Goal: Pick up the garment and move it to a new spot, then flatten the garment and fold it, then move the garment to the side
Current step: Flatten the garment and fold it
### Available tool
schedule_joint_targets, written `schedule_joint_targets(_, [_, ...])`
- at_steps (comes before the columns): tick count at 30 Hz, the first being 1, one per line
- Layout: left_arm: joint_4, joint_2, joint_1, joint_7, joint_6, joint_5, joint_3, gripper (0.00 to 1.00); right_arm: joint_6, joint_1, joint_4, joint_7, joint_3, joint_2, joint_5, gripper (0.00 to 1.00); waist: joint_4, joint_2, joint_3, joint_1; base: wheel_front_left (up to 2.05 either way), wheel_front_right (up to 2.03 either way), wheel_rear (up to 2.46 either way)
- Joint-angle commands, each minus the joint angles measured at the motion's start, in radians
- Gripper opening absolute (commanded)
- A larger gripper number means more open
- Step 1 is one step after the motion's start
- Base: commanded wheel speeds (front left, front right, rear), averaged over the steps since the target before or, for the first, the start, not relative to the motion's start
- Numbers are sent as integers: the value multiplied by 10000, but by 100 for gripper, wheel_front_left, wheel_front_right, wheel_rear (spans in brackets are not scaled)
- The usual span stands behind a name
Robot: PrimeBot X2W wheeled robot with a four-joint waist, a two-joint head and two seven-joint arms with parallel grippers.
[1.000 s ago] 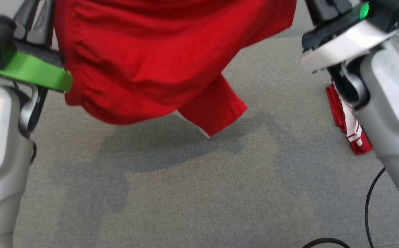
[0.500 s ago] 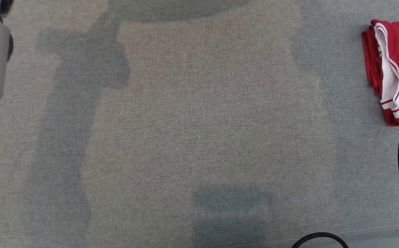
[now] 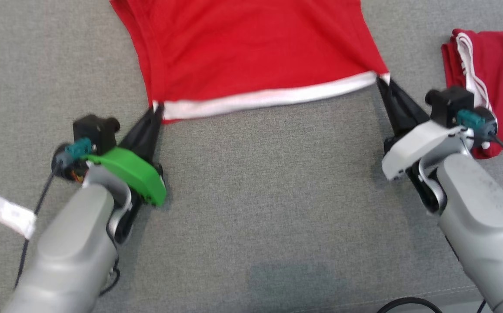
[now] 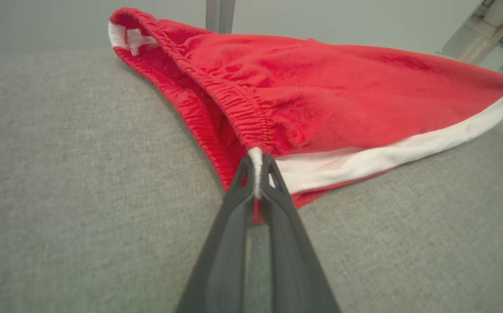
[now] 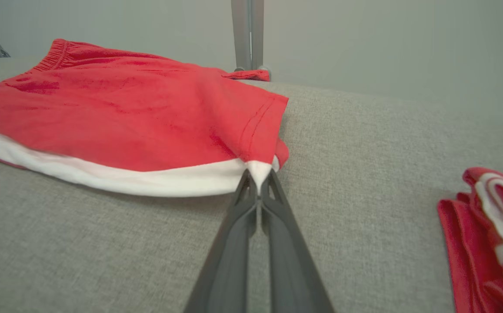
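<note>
We clench our left hand (image 3: 157,108) and right hand (image 3: 384,80) on the red cloth shorts with a white side stripe (image 3: 251,48).
Our left hand pinches the waistband end of the stripe, our right hand the leg-hem end; the shorts lie spread beyond on the grey fabric table (image 3: 255,187), a folded red-and-white garment (image 3: 501,65) near our right hand.

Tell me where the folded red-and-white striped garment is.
The folded red garment lies at the head view's upper right on the grey surface, beside the right gripper, apart from the red shorts.
</note>
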Motion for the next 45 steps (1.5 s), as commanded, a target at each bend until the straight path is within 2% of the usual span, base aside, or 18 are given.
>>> schedule_joint_targets(1, [-6, 63, 411, -20, 17, -151, -97, 0, -22, 375, 39, -19, 10, -62, 46, 0, 51, -1, -705, 0, 0, 0, 0])
schedule_joint_targets(4, [-178, 120, 1623, 2, 17, -474, -394, 0, -22, 1346, 93, -19, -268, 9, 274, 0, 92, -1, -1209, 0, 0, 0, 0])
schedule_joint_targets(7, [-282, 91, 2735, 7, 17, -648, -293, 0, -22, 2351, 26, -19, -446, 154, 363, 0, 176, -1, -1801, 0, 0, 0, 0])
schedule_joint_targets(16, [-771, -275, 5416, -3, 20, -212, 1081, 0, -24, 4931, -275, -20, -784, 371, 179, 0, 416, -1, -3596, 0, 0, 0, 0])
schedule_joint_targets(20, [-1161, -542, 6432, -8, 20, 223, 1900, 0, -24, 5846, -619, -20, -663, 356, 66, 0, 383, -1, -3986, 0, 0, 0, 0])
schedule_joint_targets(29, [-1589, -1036, 7831, -8, 18, 829, 2295, 0, -22, 7543, -1183, -20, -575, 477, -200, 0, 642, -1, -4259, 0, 0, 0, 0])
schedule_joint_targets(38, [-2699, -1111, 7438, -8, 18, 1298, 2710, 0, -22, 6811, -2023, -20, -1052, 369, -363, 0, 1068, -1, -3809, 0, 0, 0, 0])
schedule_joint_targets(45, [-4032, -1374, 6233, -8, 18, 1564, 2891, 0, -22, 4421, -2017, -21, -1332, -61, -629, 0, 1787, -1, -2652, 0, 0, 0, 0])
